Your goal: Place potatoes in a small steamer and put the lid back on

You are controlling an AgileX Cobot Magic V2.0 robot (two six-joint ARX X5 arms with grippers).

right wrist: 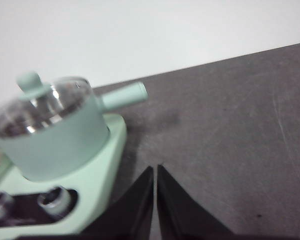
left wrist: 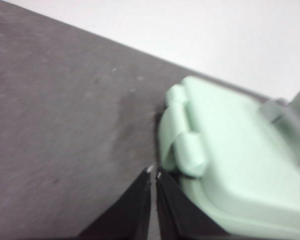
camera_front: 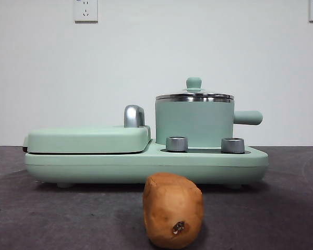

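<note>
Potato (camera_front: 173, 210) lying on desk (camera_front: 281, 208) before cooker (camera_front: 146, 162), lid (camera_front: 194, 95) seated on steamer (camera_front: 194, 122), left gripper (left wrist: 153, 172) and right gripper (right wrist: 155, 168) pinched together, empty, above desk.

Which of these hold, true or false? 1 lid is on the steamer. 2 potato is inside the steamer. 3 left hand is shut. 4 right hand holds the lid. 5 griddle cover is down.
1. True: the lid sits on the small steamer.
2. False: the potato lies on the table in front of the appliance.
3. True: the left hand is shut, holding nothing.
4. False: the right hand is shut and holds nothing, beside the steamer.
5. True: the griddle cover is closed.
</note>
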